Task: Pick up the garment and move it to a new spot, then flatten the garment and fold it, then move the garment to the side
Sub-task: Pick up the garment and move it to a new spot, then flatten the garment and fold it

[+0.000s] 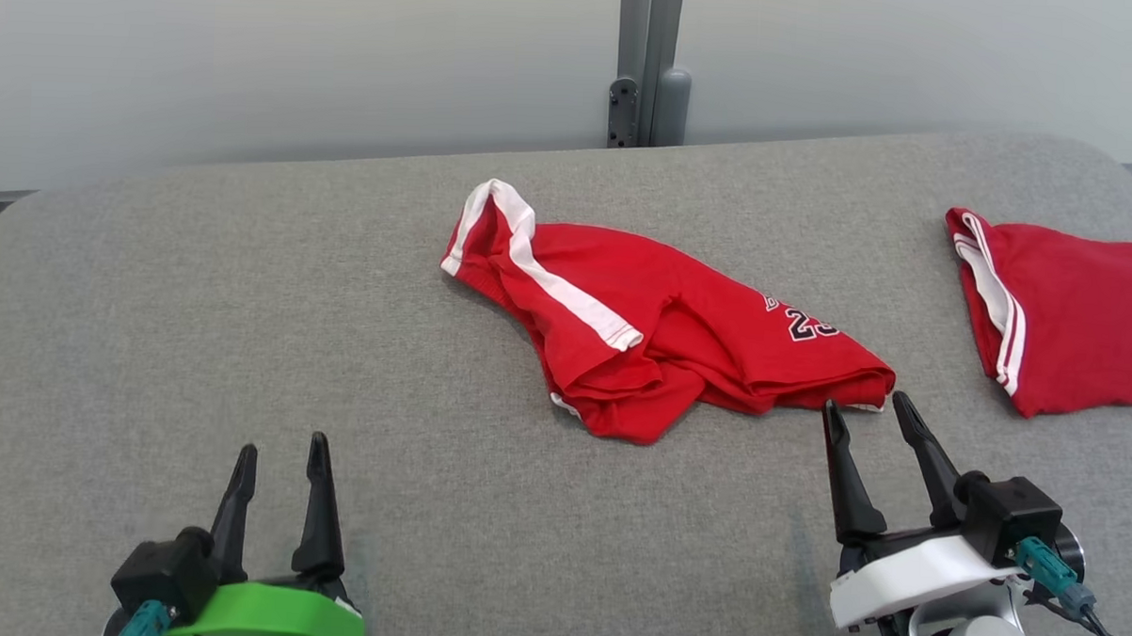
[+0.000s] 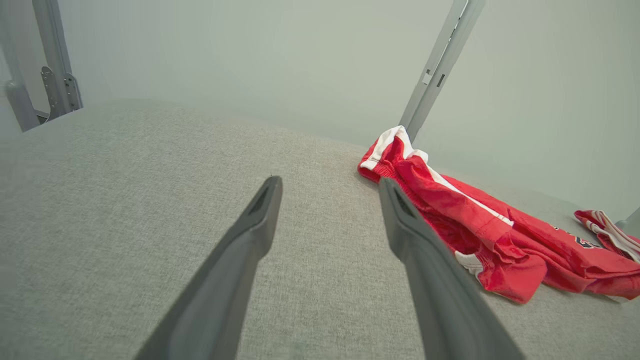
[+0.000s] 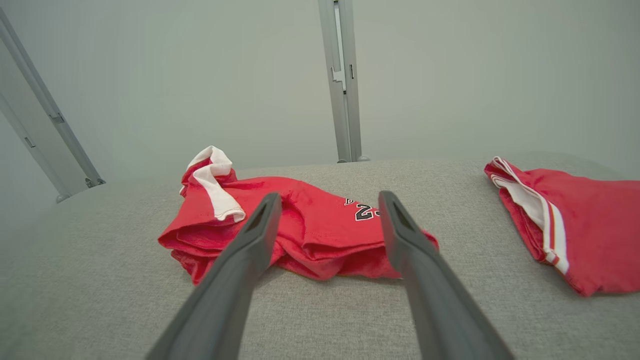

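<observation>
Currently listed, item by item.

1. Grey fabric surface [image 1: 244, 363]: a wide woven-textured pad with rounded far corners, bearing everything below.

2. Garment [image 1: 660, 331]: red shorts with a broad white side stripe and a dark number printed near the right end. It lies crumpled about the middle of the surface, somewhat to the right. The striped end points far-left, with one white-edged part curled upward. The numbered end trails off to the near right. Folds bunch along the near edge, and a small white patch peeps out beneath them. No gripper touches it.

3. Second red garment [image 1: 1065, 317]: also red, with white and red striped trim along its left edge. It lies flat at the far right of the surface, running out of the head view, and is well apart from item 2.

4. Left gripper [image 1: 283, 445]: green-collared, at the near left, with its fingers pointing away and spread. It holds nothing and sits well apart from the shorts. In its wrist view the shorts lie to the right of the fingers.

5. Right gripper [image 1: 866, 402]: white-collared, at the near right, with its fingers parted and empty. The tips stand just near of the numbered end of the shorts; whether they touch the cloth cannot be told. In its wrist view the number shows between the two fingers.

6. Metal post [image 1: 648, 67]: grey and upright, standing behind the far edge of the surface.

7. Pale wall [image 1: 255, 62]: plain, behind the far edge.
</observation>
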